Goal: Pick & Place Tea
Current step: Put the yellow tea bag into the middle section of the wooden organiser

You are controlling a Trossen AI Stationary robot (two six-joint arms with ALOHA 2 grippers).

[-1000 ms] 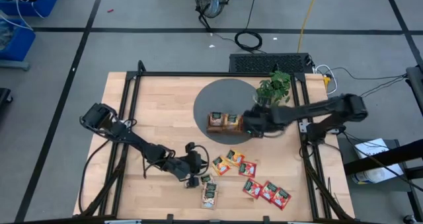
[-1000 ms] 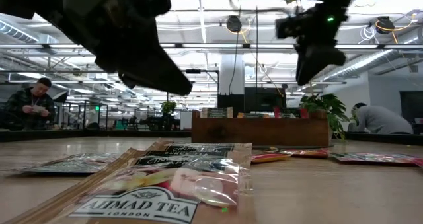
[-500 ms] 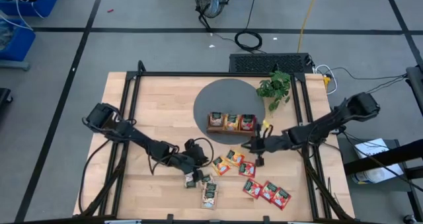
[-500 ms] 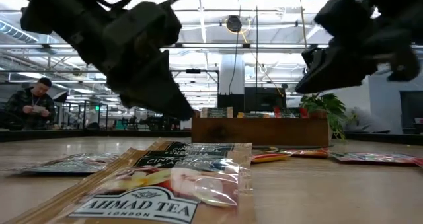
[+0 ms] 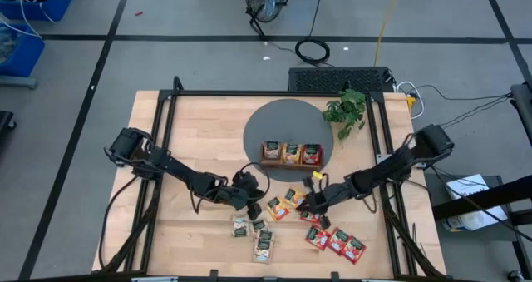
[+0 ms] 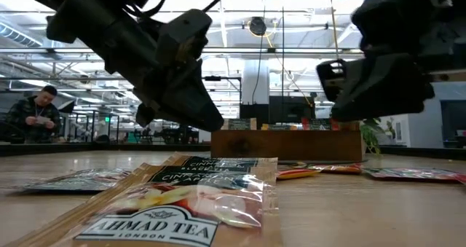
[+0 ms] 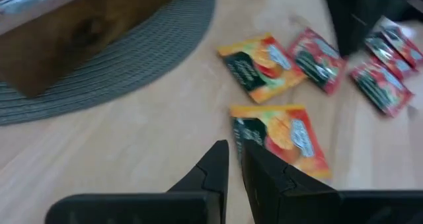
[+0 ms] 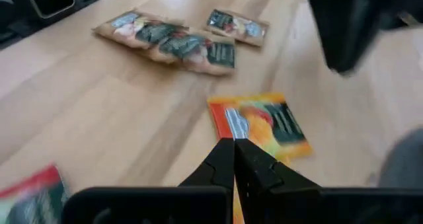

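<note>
Tea sachets (image 5: 335, 239) lie loose on the worktop (image 5: 199, 132). The right gripper (image 5: 309, 205) has swung from the tray (image 5: 291, 155) down over them, jaws closed, empty; left gripper (image 5: 252, 195) jaws nearly closed, empty.

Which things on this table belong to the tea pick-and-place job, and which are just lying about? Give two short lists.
Part of the job:
- orange tea sachets
- red tea sachets
- pale tea sachets
- wooden tray, sachets in its compartments
- left gripper
- right gripper

Lying about:
- green plant
- round grey mat under the tray
</note>
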